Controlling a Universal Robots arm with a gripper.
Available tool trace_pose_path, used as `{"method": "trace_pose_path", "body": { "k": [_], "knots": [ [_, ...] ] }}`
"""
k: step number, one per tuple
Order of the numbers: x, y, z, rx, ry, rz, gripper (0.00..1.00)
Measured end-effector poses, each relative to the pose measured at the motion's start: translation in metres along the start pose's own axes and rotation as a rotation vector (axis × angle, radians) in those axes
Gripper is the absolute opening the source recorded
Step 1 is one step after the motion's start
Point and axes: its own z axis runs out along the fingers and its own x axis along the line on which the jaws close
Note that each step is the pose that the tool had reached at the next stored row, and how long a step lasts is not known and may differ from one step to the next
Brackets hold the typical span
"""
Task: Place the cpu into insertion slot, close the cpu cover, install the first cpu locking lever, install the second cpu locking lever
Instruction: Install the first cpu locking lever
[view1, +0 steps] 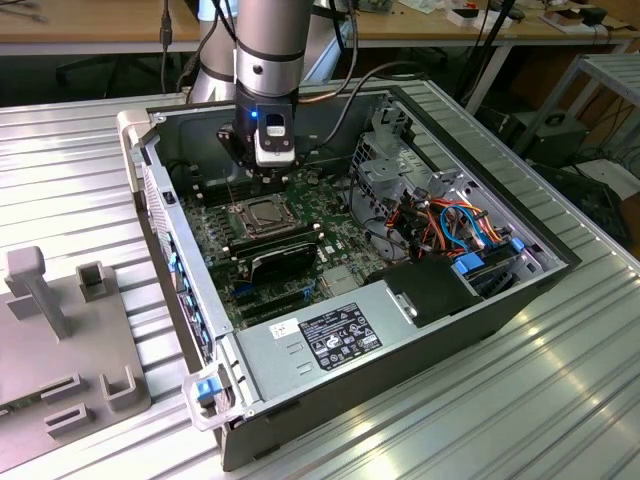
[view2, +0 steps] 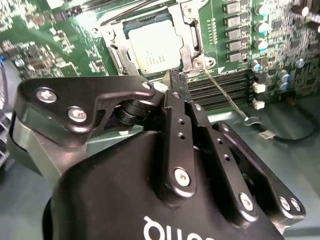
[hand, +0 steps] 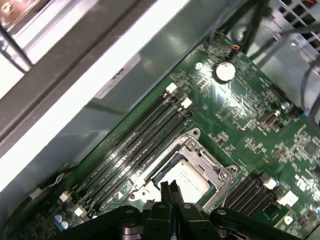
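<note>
The arm (view1: 268, 40) stands straight up and down — fat, round and grey. Its wrist (view1: 266, 105) points down, and the black gripper (view1: 268, 188) hangs at the end. In the first wrist view the two fingers (hand: 164, 192) press tight together — no gap, nothing between them.
</note>
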Motion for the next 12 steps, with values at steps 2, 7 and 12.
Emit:
{"method": "trace_pose_path", "body": {
  "k": [2,7,12],
  "knots": [
    [0.0,0.0,0.0,-0.0007,0.0021,-0.054,0.11],
    [0.0,0.0,0.0,-0.0022,0.0057,-0.152,0.11],
    [0.0,0.0,0.0,-0.004,0.0108,-0.284,0.11]
  ]
}}
